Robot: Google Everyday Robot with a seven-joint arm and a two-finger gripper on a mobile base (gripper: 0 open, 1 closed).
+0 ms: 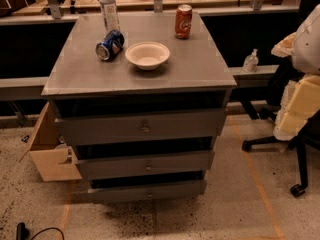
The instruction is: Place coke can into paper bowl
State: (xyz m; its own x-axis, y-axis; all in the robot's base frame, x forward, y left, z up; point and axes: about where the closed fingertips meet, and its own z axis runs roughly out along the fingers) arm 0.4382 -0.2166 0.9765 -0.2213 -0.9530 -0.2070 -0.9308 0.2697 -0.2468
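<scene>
Coke can [183, 21] stands upright at the back of the grey cabinet top [200, 69], right of centre, silver top up. It is apart from the paper bowl [147, 55], which sits nearer the front and to the left of it, mouth up, with nothing inside. The right gripper is at the right edge of the frame, its jaws fully open, and the can lies far to the left of them; nothing touches the can.

A blue can [109, 45] lies on its side just left of the bowl, not touching it. A clear bottle [108, 9] stands upright right behind the blue can. Below the top are three drawers [145, 129], each a little open. A cardboard box [50, 154] leans at the cabinet's lower left. On a ledge to the right is a small pump bottle [250, 61]. An office chair [300, 149] is at the right edge, with my white and yellow right arm and gripper in front of it.
</scene>
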